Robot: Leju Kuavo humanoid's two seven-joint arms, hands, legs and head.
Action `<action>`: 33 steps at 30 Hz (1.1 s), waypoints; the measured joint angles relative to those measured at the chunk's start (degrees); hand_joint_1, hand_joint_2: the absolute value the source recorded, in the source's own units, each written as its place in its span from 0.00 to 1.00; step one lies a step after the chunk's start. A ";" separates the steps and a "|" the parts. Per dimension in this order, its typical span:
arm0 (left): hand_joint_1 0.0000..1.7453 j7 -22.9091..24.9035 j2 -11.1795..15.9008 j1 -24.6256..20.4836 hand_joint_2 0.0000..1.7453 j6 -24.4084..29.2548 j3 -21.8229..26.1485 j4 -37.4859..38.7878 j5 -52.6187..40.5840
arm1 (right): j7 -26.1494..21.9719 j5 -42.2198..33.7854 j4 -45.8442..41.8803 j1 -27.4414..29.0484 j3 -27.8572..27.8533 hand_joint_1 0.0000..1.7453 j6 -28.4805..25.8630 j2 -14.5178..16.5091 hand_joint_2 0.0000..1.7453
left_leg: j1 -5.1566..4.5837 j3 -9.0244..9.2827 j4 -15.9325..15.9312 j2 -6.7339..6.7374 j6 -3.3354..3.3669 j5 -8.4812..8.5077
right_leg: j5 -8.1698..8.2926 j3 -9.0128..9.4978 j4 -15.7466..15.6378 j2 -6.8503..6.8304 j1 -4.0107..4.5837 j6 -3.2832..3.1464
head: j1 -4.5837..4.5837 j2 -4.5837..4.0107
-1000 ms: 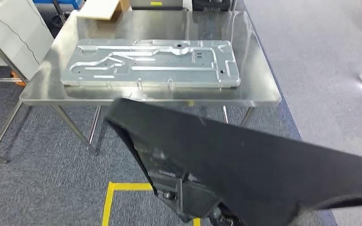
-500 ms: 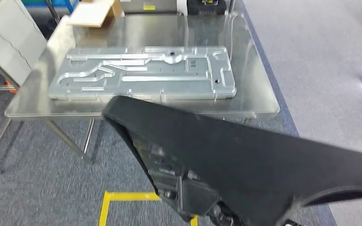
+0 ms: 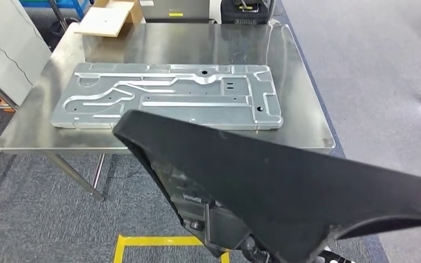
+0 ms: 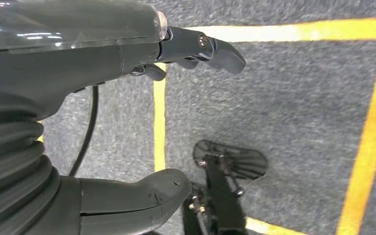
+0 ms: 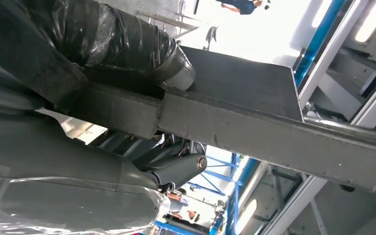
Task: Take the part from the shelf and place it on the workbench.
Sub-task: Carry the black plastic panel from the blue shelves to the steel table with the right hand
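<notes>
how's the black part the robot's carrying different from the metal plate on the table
The black part is dark and matte; the metal plate is shiny silver with raised channels and holes. The black part is held in the air by the right hand, tilted, short of the table; the metal plate lies flat on that table. Both are broad, flat panels.

Your right hand (image 5: 127,122) is clamped on the black part (image 5: 254,117): the thumb lies over the part's upper face and the darker fingers (image 5: 181,169) curl beneath its edge, so the part sits pinched between them. Your left hand (image 4: 142,122) hangs with nothing in it, the thick thumb and the dark fingers (image 4: 210,46) held well apart and pointing the same way.
</notes>
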 joint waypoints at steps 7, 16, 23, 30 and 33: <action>0.00 -0.56 0.00 -0.10 1.00 -0.19 0.04 0.00 -0.02 | -0.02 0.04 0.01 -0.13 0.00 0.97 -0.11 -0.01 1.00 | -0.18 3.63 -0.08 -0.15 0.43 -3.00 | -0.85 -9.31 8.50 -0.24 -0.51 0.56 | 0.01 0.00; 0.00 -0.79 -0.29 -0.50 1.00 -0.32 0.04 0.03 -0.03 | 0.00 0.10 -0.02 -0.52 -0.07 0.97 -0.27 -0.01 1.00 | -0.24 4.08 4.45 -0.01 -1.67 -6.60 | 6.34 -3.58 -4.54 -0.18 0.18 -2.79 | 0.04 0.00; 0.00 -0.62 -0.27 -0.31 1.00 -0.38 0.04 0.03 -0.45 | -0.01 -0.20 -0.02 -1.65 -1.02 0.97 -0.27 -0.07 1.00 | -0.24 -1.67 7.68 0.09 -2.13 -3.49 | 3.82 -0.44 -4.62 -0.13 0.15 -2.44 | 0.04 0.00; 0.00 -0.54 -0.37 -0.57 1.00 -0.97 0.04 0.04 -1.07 | 1.04 -2.06 -1.02 -7.16 -4.60 0.97 -0.86 -0.12 1.00 | -0.23 1.60 -0.16 0.21 0.04 -1.22 | 1.31 -0.23 -2.05 0.04 0.37 -0.13 | 0.04 0.00; 0.00 -0.74 -0.42 -0.72 1.00 -1.30 0.03 0.04 -1.53 | 2.06 -2.51 -0.96 -9.84 -6.71 0.97 -1.34 -0.38 1.00 | -0.27 2.26 -0.15 0.18 0.58 -1.80 | -3.16 -6.11 8.14 -0.21 -0.09 0.87 | 0.05 0.00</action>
